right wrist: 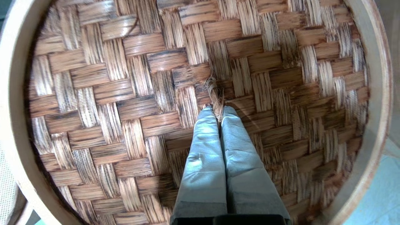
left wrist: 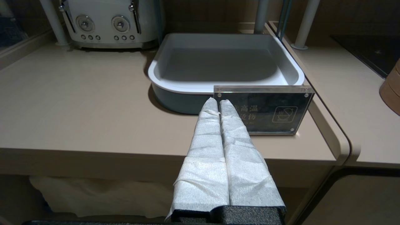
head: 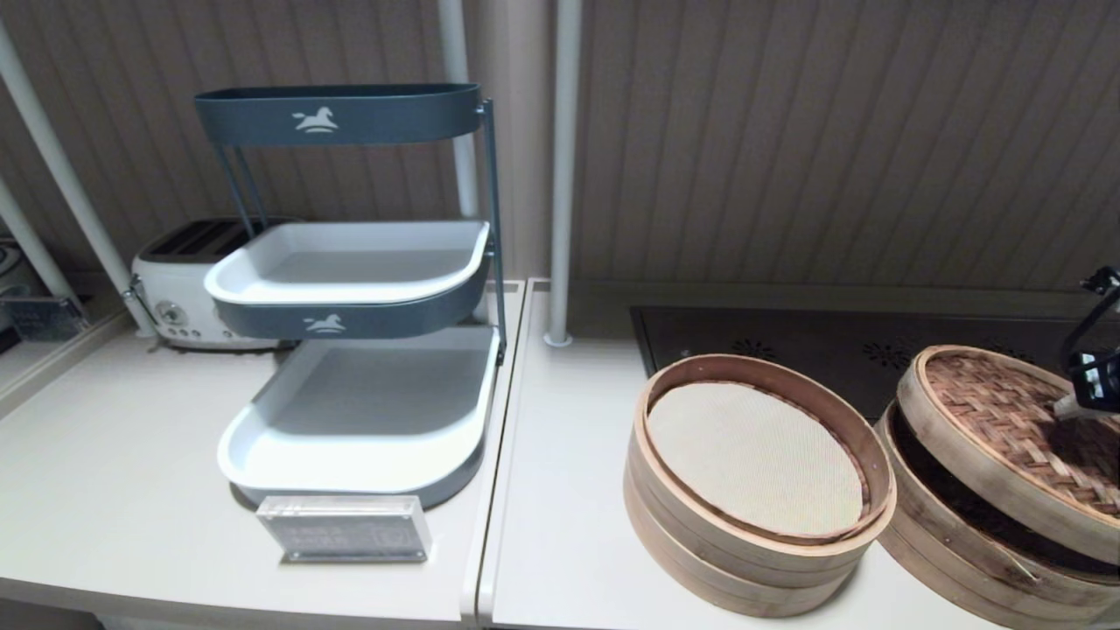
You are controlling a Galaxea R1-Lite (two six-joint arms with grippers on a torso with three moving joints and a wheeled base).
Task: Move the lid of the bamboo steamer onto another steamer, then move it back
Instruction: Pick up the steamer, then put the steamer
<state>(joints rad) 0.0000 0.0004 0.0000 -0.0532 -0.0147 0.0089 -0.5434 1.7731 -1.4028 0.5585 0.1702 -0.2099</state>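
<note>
The bamboo steamer lid [head: 997, 411] hangs tilted over the shallower steamer [head: 954, 560] at the far right, with a dark gap under its raised left edge. My right gripper [head: 1061, 408] is shut on the small knot [right wrist: 213, 89] at the centre of the lid's woven top [right wrist: 131, 103]. The taller steamer [head: 700, 525] stands uncovered to the left, its white mesh liner [head: 752, 455] showing. In the left wrist view my left gripper [left wrist: 218, 101] is shut and empty, low at the counter's front edge; it does not show in the head view.
A three-tier grey rack [head: 359, 385] stands at the left with a white toaster [head: 175, 297] behind it. An acrylic sign [head: 346, 528] stands before the rack. A white pole [head: 560, 175] rises behind. A dark cooktop [head: 787, 337] lies behind the steamers.
</note>
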